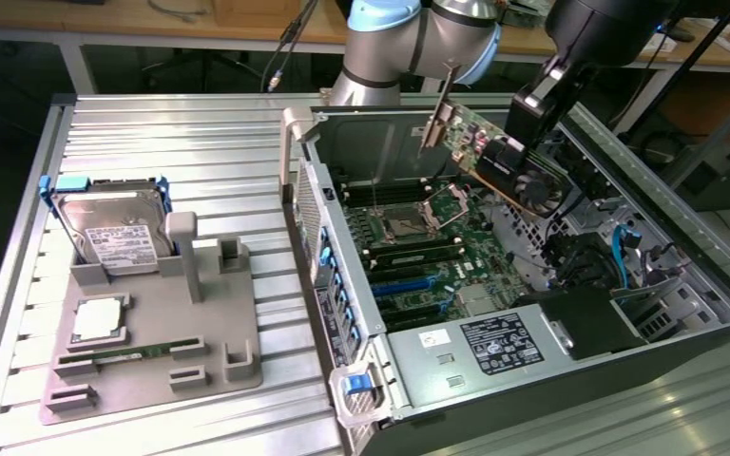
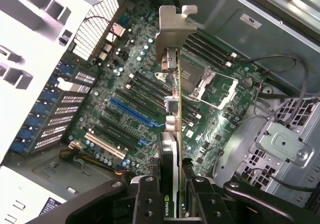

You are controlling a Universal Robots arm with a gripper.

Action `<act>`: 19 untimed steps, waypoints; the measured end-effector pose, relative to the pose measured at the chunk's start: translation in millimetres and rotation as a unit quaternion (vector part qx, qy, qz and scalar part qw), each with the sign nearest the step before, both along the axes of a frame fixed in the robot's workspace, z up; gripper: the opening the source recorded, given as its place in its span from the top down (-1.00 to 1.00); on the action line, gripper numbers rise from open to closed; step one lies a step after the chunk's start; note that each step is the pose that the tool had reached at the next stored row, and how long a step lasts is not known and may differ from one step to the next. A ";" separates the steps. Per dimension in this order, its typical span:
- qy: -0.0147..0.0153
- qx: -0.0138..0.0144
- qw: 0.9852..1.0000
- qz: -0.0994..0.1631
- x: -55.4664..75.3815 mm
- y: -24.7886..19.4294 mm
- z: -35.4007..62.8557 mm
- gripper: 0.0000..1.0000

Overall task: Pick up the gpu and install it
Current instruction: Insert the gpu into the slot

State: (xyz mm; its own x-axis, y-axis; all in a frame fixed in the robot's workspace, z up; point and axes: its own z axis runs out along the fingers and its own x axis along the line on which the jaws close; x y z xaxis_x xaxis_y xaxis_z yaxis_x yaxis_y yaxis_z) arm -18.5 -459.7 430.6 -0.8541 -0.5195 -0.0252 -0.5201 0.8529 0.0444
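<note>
Up over the open computer case [image 1: 378, 142], the gpu [image 1: 473, 133] hangs tilted, pinched on its flat sides by the gripper [image 2: 172, 189]. I think it is light, thin and stiff, but easy to break, so holding the flat sides away from the metal end seems best.

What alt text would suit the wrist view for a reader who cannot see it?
The gripper holds the gpu edge-on over the motherboard of an open computer case, its metal bracket at the far end.
</note>
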 end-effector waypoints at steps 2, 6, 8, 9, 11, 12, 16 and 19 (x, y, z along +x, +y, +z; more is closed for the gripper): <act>0.000 0.000 1.000 0.003 0.1 0.0 0.0 0.46; 0.000 0.000 1.000 0.008 0.0 0.0 0.0 0.46; 0.000 0.000 1.000 0.011 0.0 0.0 0.0 0.46; 0.000 0.000 1.000 0.013 0.0 0.0 0.0 0.46; 0.000 0.000 1.000 0.015 0.0 0.0 0.0 0.46; 0.000 0.000 1.000 0.017 0.0 0.0 0.0 0.46; 0.000 0.000 1.000 0.022 0.0 0.0 0.0 0.46; 0.000 0.000 1.000 0.027 0.0 0.0 0.0 0.46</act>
